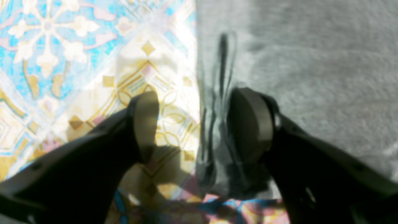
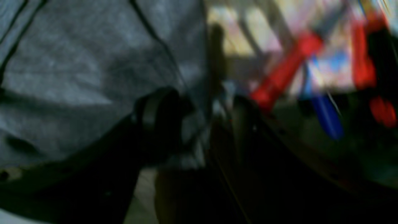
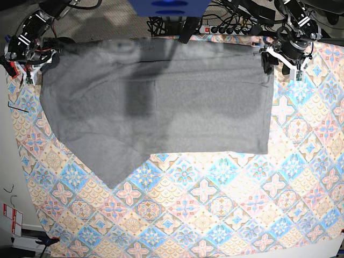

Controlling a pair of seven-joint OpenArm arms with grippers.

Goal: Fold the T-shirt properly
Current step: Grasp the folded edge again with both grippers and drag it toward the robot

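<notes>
We see the T-shirt (image 3: pixel 156 107) spread across the far half of the patterned worktop (image 3: pixel 215 204). Left claw (image 1: pixel 194 124) stands apart, a fabric edge between its fingers. Right claw (image 2: pixel 202 121) also apart at the opposite far corner, cloth between; view blurred.

No text, label or number can be read in any view.
</notes>
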